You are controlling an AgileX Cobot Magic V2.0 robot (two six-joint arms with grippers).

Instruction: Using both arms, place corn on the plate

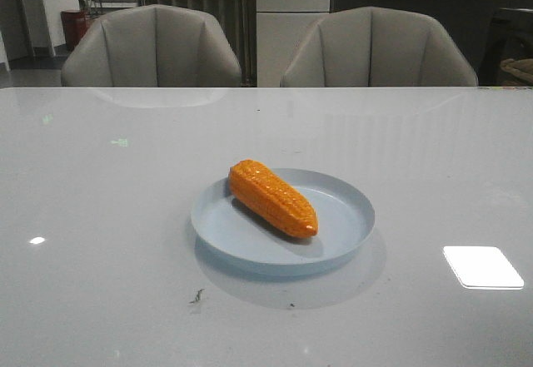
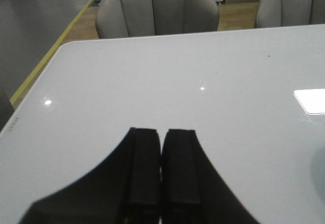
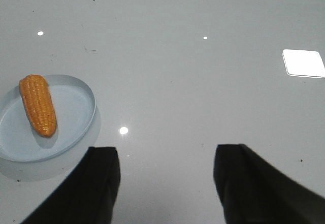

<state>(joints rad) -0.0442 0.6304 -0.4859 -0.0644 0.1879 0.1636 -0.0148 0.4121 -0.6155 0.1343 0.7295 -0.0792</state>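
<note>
— So where was the corn (image 1: 272,197)?
— It lay on the blue plate (image 1: 341,242), mid-table.
— And the grippers?
— Left gripper (image 2: 161,168) was pinched closed, holding nothing. Right gripper (image 3: 165,183) was spread wide.

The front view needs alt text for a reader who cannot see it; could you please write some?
An orange toy corn cob lies diagonally inside a pale blue plate on a glossy white table, tapered end toward the camera. Two grey chairs stand behind the table; no arm shows.
</note>
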